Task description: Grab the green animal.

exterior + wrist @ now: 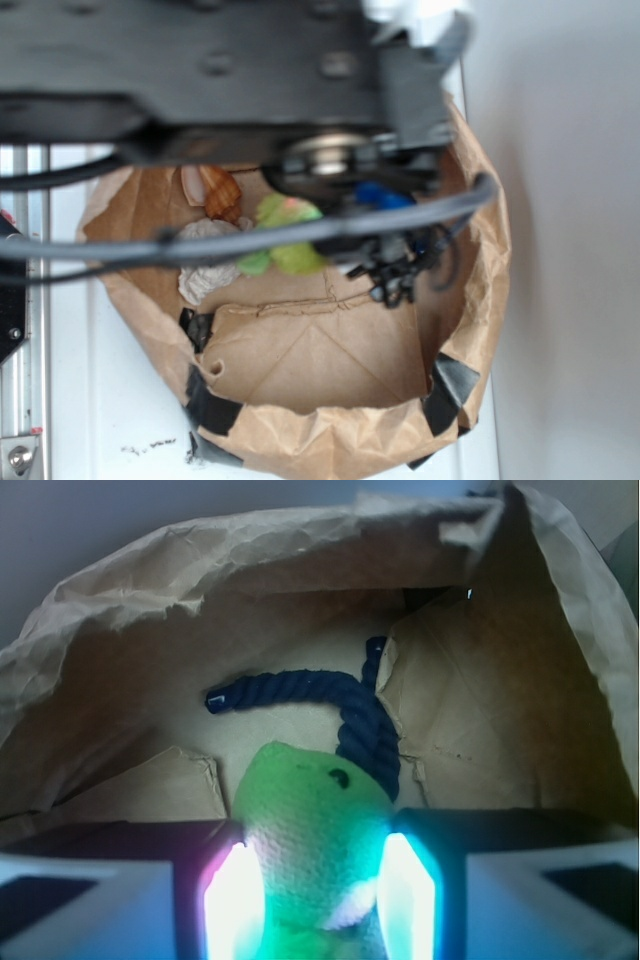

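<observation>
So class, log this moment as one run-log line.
gripper: around green toy, contact unclear | rope: behind toy | all in bag

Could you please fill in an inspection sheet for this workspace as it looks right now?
Surface: brown paper bag, rim rolled down and patched with black tape, on a white table.
Job's things: green animal sits between the hand's lit fingers; contact looks likely, the grip itself is not confirmed.
Clutter: dark blue rope behind the toy; white wad and orange-tan seashell also in the bag.
Grippers: hand low inside the bag, astride the toy.
Cables: grey cable crosses above the bag.
Surroundings: pale wall; metal rail at the left edge.
</observation>
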### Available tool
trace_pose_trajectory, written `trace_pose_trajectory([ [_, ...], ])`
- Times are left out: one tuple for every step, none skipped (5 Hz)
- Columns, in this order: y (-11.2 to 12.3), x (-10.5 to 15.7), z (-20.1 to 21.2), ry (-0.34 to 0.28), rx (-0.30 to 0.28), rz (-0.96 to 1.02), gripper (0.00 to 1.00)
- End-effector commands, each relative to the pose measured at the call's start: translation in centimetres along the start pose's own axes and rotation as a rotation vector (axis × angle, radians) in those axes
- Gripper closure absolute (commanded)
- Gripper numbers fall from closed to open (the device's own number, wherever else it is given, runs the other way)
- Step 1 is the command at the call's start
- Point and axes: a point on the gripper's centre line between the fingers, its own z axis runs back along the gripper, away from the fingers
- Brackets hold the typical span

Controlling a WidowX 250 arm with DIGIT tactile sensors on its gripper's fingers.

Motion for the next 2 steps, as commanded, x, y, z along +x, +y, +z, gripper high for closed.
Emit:
trace_pose_trajectory([
  [-0.40,1.41,2.78,-0.128,0.171,0.045,1.00],
  [-0.99,0.94,2.56,-0.184,0.172,0.009,1.00],
])
